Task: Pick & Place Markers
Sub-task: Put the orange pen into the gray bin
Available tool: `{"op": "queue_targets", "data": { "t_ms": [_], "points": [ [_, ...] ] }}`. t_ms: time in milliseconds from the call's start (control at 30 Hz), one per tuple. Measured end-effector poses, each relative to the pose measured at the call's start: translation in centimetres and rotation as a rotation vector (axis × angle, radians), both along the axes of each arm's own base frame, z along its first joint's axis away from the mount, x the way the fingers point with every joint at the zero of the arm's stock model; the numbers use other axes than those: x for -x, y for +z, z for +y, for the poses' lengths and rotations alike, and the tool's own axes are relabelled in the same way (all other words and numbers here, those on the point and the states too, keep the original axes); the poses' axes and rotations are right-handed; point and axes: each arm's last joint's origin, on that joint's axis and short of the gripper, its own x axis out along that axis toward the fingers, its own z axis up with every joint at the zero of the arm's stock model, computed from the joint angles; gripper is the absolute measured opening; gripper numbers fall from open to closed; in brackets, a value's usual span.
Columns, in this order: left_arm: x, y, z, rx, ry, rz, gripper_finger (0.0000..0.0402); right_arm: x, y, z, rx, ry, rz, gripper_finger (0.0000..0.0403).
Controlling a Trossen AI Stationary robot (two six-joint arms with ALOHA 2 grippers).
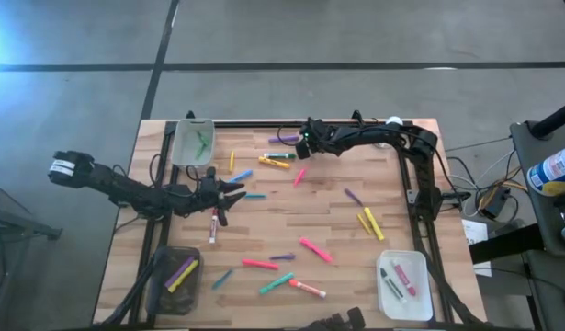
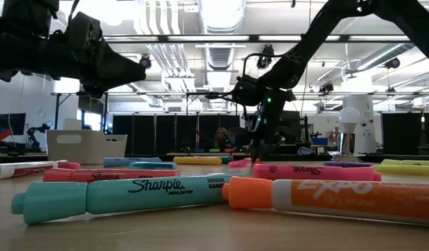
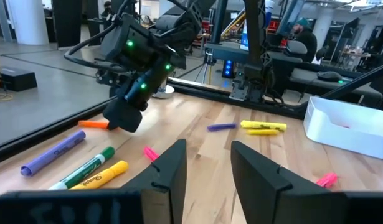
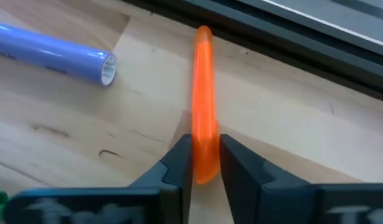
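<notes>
Markers in many colours lie scattered flat on the wooden table (image 1: 328, 221). My right gripper (image 4: 205, 163) (image 1: 303, 142) is at the far edge, shut on an orange marker (image 4: 203, 93) (image 3: 91, 124). A purple marker (image 4: 51, 51) lies beside it on the table. My left gripper (image 3: 207, 168) (image 1: 236, 194) hovers open over the table's left middle, pointing level toward the right arm, with nothing between its fingers. A white-bodied marker (image 1: 213, 226) lies just nearer than it. My right gripper pinches the orange marker's two long sides near its one end (image 4: 204, 147) between its two fingers. The fingers (image 4: 179, 167) slant down from above and lie roughly along the marker. The marker lies flat, its far part (image 4: 203, 56) on the table.
A clear bin (image 1: 192, 141) with a green marker stands at the far left. A dark bin (image 1: 176, 276) with markers is near left, and a white bin (image 1: 403, 283) with markers near right. A dark metal rail (image 4: 291, 37) runs along the far edge.
</notes>
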Motion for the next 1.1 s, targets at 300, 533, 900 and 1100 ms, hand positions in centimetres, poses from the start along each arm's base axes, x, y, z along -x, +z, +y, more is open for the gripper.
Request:
{"op": "queue_targets", "data": {
  "t_ms": [300, 533, 900, 1100],
  "points": [
    [0.0, -0.1, 0.0, -0.004, 0.001, 0.013, 0.0119, 0.8, 2.2, 1.2, -0.030, 0.070, 0.051, 0.0046],
    [-0.5, 1.0, 0.0, 0.034, 0.004, -0.047, 0.0119, 1.1, 4.9, 5.8, 0.031, 0.212, -0.004, 0.0046],
    [-0.7, 1.4, -0.1, 0.042, -0.007, -0.063, 0.0119, 0.2, 8.1, 16.6, 0.210, 0.691, -0.479, 0.0046],
    [-0.8, 1.5, -0.3, 0.101, -0.090, -0.084, 0.0119, -0.5, 9.2, 20.6, 0.337, 0.923, -0.708, 0.0045]
  ]
}}
